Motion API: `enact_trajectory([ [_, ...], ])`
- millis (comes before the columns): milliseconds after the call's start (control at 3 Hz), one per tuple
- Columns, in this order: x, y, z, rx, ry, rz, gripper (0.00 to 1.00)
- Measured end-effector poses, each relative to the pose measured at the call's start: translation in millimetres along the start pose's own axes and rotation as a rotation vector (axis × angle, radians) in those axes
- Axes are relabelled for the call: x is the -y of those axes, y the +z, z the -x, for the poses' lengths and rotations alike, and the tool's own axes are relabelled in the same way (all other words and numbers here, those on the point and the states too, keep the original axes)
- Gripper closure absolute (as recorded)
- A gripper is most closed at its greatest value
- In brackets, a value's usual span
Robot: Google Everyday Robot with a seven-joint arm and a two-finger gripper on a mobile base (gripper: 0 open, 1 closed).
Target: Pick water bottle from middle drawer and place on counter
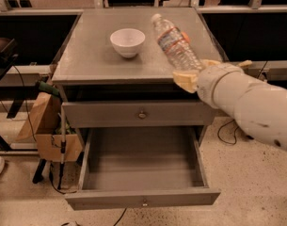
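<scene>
The middle drawer [143, 197] stands open and empty. Above, at the worktop [89, 60]'s front right edge, the gripper [194, 74] has jaws clamped on the tilted water bottle [176, 44]. Let go at that tilt, it could roll off or strike the white bowl [128, 41].

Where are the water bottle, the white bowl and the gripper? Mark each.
water bottle [175, 44], camera view, ribbed body.
white bowl [127, 46], camera view, outer wall.
gripper [202, 72], camera view, at the counter [91, 55] right edge, between fingertips clamping the bottle's base.
</scene>
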State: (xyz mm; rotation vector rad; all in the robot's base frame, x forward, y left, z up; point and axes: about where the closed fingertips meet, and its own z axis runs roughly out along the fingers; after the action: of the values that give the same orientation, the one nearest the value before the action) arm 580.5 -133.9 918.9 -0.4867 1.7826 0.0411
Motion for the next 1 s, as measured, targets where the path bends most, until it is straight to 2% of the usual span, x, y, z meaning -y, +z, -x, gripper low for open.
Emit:
enact_trajectory([
  [333, 29.3, 26.7, -19.9, -0.027, 0.031, -0.043, 1.00],
  [667, 47.6, 65.8, -41.7, -0.069, 0.028, -0.087, 1.00],
  [1000, 54.7, 101.9, -39.2, -0.085, 0.003, -0.141, 1.00],
])
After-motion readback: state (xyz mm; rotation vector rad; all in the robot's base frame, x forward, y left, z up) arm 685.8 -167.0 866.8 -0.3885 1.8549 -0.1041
